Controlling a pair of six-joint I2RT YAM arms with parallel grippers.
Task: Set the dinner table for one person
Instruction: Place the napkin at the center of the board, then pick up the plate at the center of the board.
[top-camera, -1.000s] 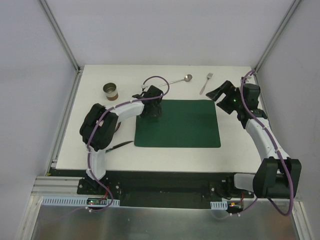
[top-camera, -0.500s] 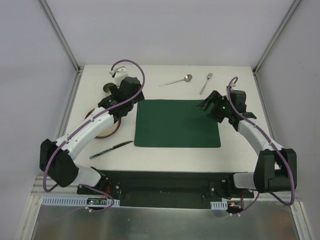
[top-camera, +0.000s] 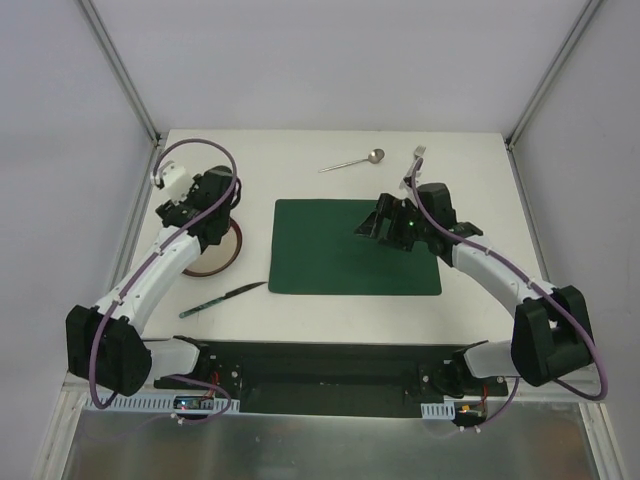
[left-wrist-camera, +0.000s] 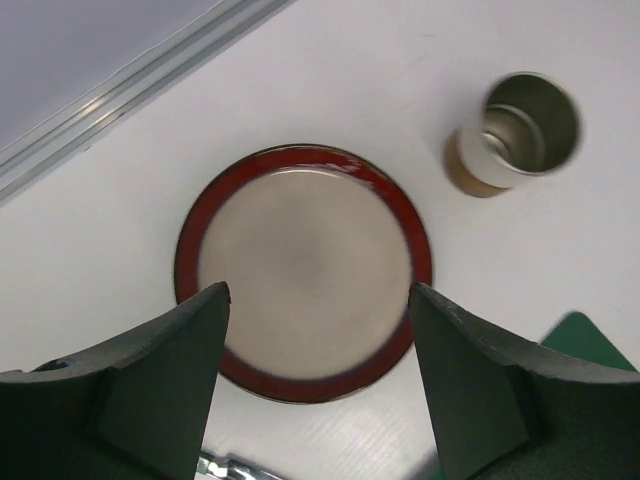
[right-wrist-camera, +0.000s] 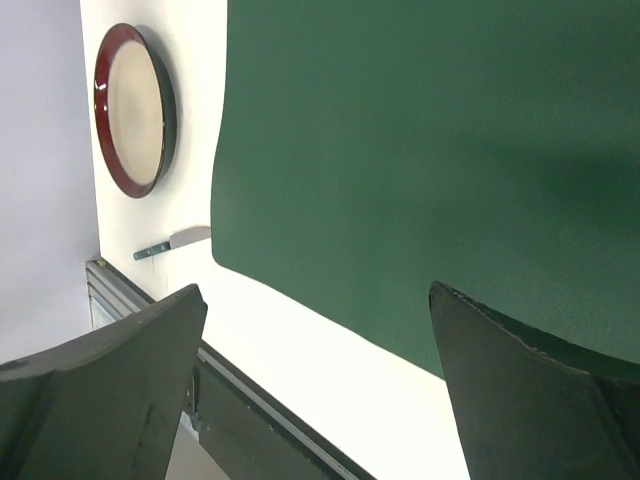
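The dinner table, a large white matte tabletop edged by metal rails, is spread beneath both grippers, and everything described here is laid on it.

The left gripper is held above the left part of the table. Its two dark fingers are spread wide and nothing is held between them. Directly below it, framed between the fingers in the left wrist view, a round plate with a red rim and a pale centre is laid flat on the white surface. Beyond the plate, towards the right in that view, a small metal cup is stood upright, apart from the plate.

The right gripper is likewise opened wide and empty. It is held above a dark green placemat, which is laid flat on the middle of the table, just to the right of the plate.

A knife is laid on the bare tabletop nearer the arm bases than the left gripper, near the mat's near left corner. A spoon and a fork are laid beyond the right gripper, close to the far edge of the table. Only the far end of the fork can be seen.
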